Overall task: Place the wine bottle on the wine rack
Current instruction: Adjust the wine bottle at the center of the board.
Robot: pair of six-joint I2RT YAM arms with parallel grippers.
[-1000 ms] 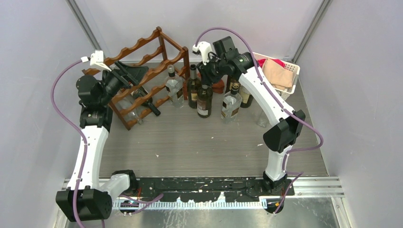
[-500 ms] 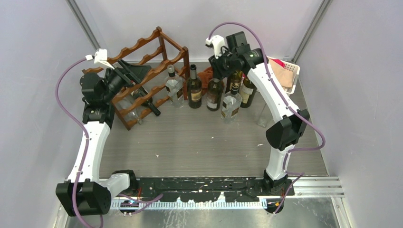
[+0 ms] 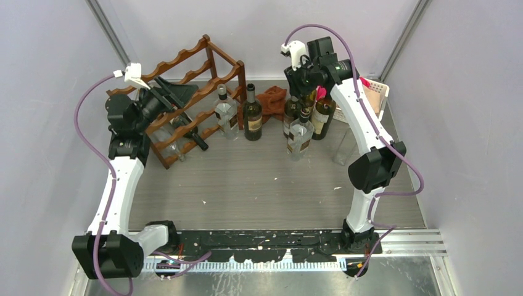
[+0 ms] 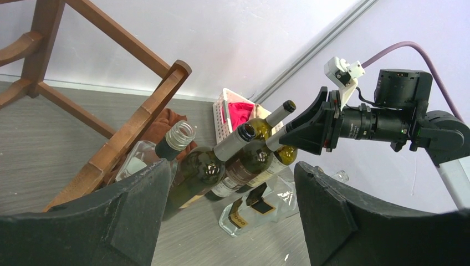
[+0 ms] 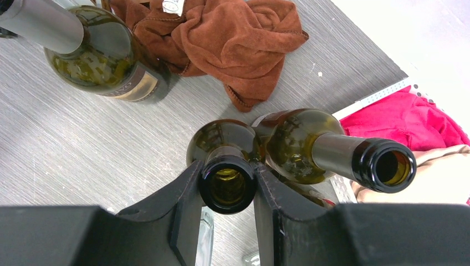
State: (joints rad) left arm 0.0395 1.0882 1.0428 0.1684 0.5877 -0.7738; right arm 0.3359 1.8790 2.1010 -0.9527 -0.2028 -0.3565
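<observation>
Firmly, the right gripper (image 5: 226, 172) is clamped on the open neck of the wine bottle (image 5: 221, 136), with one finger pressed to each side of the rim. The bottle is dark green, uncorked and upright. What it holds cannot be told, nor whether its base rests on the table (image 3: 259, 185).

Just to the right of the gripped neck, touching or nearly so, stands a second green bottle (image 5: 302, 149), also open at the mouth. Beyond it is a white basket (image 5: 382, 93) holding two cloths, a red cloth (image 5: 410, 116) and a beige cloth (image 5: 421, 177). Ahead of the fingertips a brown cloth (image 5: 221, 39) lies crumpled on the table. Ahead and to the left is a third dark bottle (image 5: 94, 61) with a grey capsule on its neck and a tan label whose letters are too cut off to read.

From above, at least six bottles stand off the rack: these three dark ones, another dark one, a clear bottle (image 3: 226, 112), and a flat clear bottle (image 3: 299, 139) whose black-and-gold label is unreadable.

The wine rack (image 3: 180, 58) is well apart from the right gripper, on the far side of the bottle row. The left gripper (image 4: 231, 167) hangs over its near rails with its fingers spread wide and nothing between them. A dark bottle lies in the rack's cradles.
</observation>
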